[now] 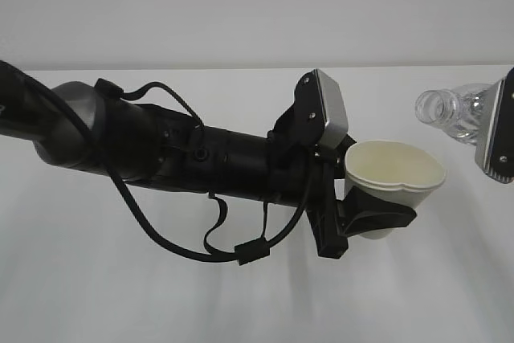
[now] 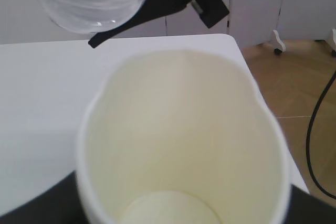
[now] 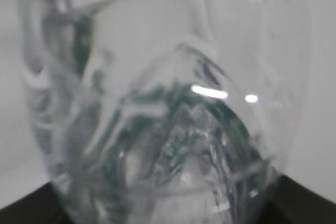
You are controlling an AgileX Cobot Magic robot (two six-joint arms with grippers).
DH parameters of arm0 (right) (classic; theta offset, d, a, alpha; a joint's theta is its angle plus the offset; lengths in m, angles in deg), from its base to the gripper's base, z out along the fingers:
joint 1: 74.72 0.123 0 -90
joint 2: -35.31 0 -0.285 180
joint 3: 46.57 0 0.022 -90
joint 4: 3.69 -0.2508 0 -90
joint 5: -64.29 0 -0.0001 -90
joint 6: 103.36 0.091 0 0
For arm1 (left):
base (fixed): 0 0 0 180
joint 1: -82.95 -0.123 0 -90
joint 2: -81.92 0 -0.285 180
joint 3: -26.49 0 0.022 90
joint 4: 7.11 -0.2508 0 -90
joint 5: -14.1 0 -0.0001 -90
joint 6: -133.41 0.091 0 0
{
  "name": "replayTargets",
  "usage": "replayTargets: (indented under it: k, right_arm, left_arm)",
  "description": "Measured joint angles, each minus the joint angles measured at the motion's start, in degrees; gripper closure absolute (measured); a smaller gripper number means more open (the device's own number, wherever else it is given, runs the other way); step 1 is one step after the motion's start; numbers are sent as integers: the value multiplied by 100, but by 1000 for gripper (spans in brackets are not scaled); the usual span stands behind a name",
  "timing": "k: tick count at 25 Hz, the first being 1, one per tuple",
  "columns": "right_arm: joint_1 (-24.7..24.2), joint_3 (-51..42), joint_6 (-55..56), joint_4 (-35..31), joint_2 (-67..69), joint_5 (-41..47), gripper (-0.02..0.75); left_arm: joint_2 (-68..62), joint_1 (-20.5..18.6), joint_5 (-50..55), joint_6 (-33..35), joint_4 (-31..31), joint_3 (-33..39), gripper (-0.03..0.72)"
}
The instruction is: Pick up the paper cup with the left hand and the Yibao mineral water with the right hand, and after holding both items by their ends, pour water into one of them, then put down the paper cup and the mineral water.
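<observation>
Left hand's black two-pronged gripper (image 1: 371, 216) sits nearest the exterior camera, jaws closed round the lower wall of the small white tapered paper cup (image 1: 393, 173), held aloft over the white table (image 1: 241, 295) with its mouth up and tipped slightly toward the camera; rim looks squeezed a bit oval, inside looks dry. Right of it, the right hand (image 1: 499, 130), mostly cut off at the frame edge, grips the small clear ribbed plastic Yibao mineral water bottle (image 1: 450, 110). Bottle's long axis lies near horizontal, capless neck pointing left toward the cup, mouth above and right of the rim, near but apart. Judged: pour needs the neck brought over the cup.
</observation>
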Motion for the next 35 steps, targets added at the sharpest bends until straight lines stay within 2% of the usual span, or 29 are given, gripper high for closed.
replayTargets:
  k: [25, 35]
  right_arm:
    - [9, 0, 10, 415, 0, -21, 276]
    - [185, 0, 13, 631, 0, 0, 276]
  left_arm:
    - [0, 0, 34, 0, 0, 0, 262]
    - [0, 0, 47, 0, 13, 0, 262]
